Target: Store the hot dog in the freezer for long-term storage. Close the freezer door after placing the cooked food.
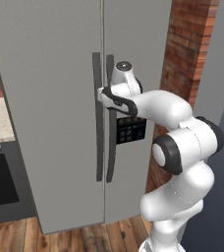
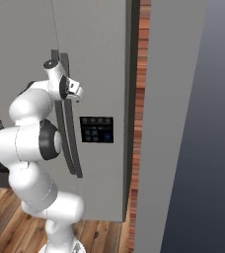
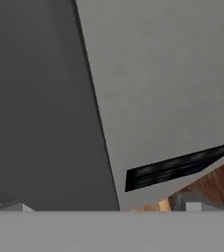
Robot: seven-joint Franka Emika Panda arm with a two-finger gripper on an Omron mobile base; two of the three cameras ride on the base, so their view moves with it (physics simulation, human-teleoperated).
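The freezer door [image 1: 136, 54] stands shut, flush beside its twin grey door [image 1: 50, 98], its dark bar handle [image 1: 112, 147] just right of the seam. The arm's gripper [image 1: 103, 93] presses in at the upper handle; whether its jaws are parted or clamped cannot be told. A dark panel [image 2: 96, 130] sits right of the handle.
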